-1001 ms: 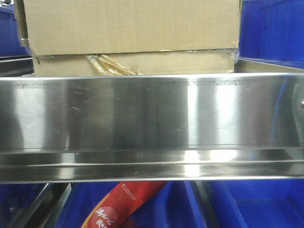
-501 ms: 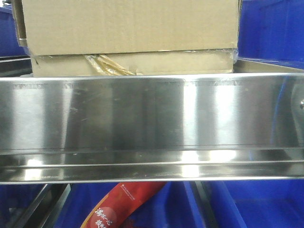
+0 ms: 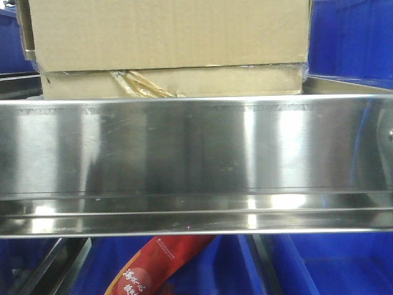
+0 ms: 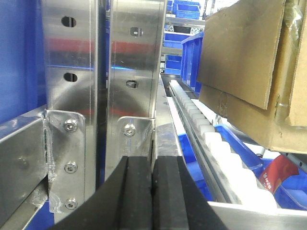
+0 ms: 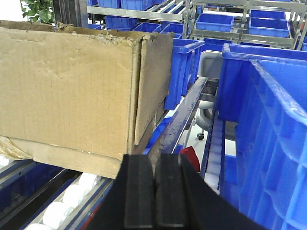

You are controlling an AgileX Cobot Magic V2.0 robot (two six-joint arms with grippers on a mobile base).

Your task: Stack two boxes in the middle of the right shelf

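Brown corrugated cardboard boxes (image 3: 169, 37) sit stacked on the shiny stainless-steel shelf (image 3: 196, 147), at 12 o'clock above its rail, torn amber tape (image 3: 138, 85) on the lower one. Left gripper (image 4: 152, 191) has its black pads pressed together, holding nothing; right gripper (image 5: 154, 191) likewise, beside a blue plastic bin (image 5: 273, 129) at 3 o'clock.

Only the grippers showed: the left gripper (image 4: 152, 191) and right gripper (image 5: 155, 191) each had two flat matte-black rubbery pads on curved black fingers.
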